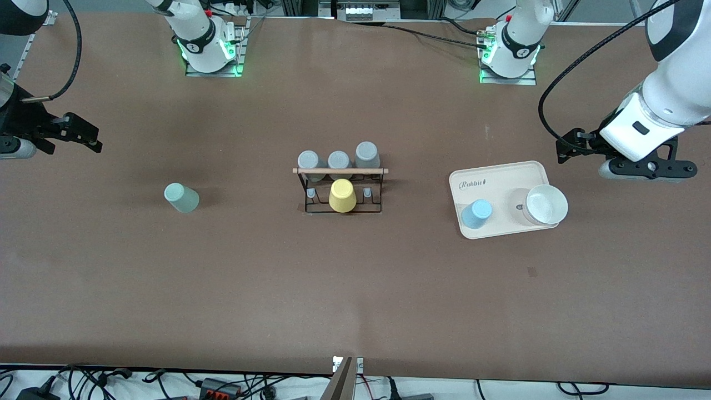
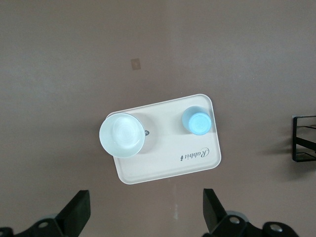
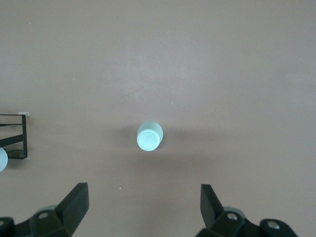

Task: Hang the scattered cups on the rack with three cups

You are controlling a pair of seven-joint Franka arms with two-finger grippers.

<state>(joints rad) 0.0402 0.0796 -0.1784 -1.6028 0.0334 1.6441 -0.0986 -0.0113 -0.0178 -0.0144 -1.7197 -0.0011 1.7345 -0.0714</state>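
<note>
The pale sage green cup (image 1: 181,197) stands upside down on the table toward the right arm's end; it also shows in the right wrist view (image 3: 149,136). The light blue cup (image 1: 476,213) stands upside down on a cream tray (image 1: 500,186); it also shows in the left wrist view (image 2: 197,121). The black wire rack (image 1: 340,170) with a wooden rod stands mid-table. My right gripper (image 1: 89,139) is open and empty over bare table (image 3: 143,210). My left gripper (image 1: 566,149) is open and empty over bare table beside the tray (image 2: 145,215).
A yellow cup (image 1: 342,195) and three grey cups (image 1: 339,159) sit on the rack. A white bowl (image 1: 546,204) sits on the tray's end toward the left arm; it also shows in the left wrist view (image 2: 122,135).
</note>
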